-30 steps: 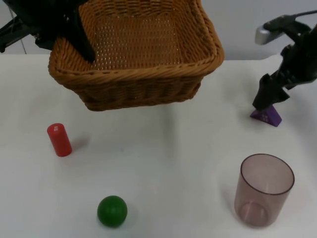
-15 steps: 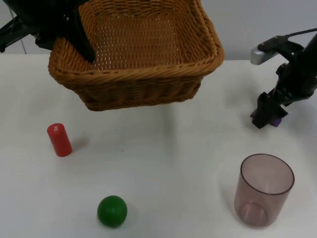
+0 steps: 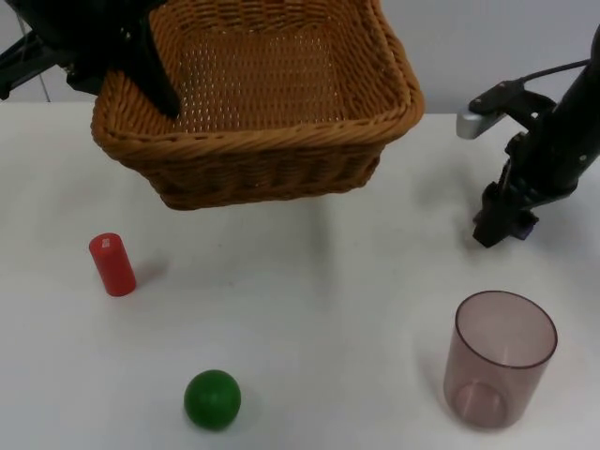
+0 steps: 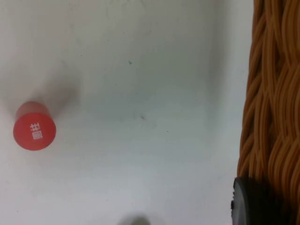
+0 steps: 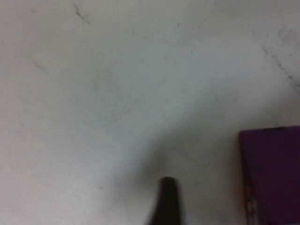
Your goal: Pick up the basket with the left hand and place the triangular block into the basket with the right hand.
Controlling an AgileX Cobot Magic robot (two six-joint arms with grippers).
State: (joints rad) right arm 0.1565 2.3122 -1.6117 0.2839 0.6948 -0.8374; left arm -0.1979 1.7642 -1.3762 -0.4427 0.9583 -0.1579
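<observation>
Wicker basket [image 3: 258,103] held up by left gripper [image 3: 155,89] jaws, right gripper [image 3: 502,225] dropped lower over purple block [image 3: 527,225], grip unclear.

Purple block [image 3: 527,226] mostly hidden behind right gripper [image 3: 497,228] in top view, just a sliver peeking past fingertips; shape not readable. Right wrist view: block [image 5: 274,173] cut off by edge, sits beside fingertip [image 5: 165,199], contact can't tell. Right fingers apart, how wide can't tell. Basket [image 3: 253,141] far rim cropped up top. Left gripper [image 3: 155,89] at basket rim, grip point buried under black arm.
</observation>
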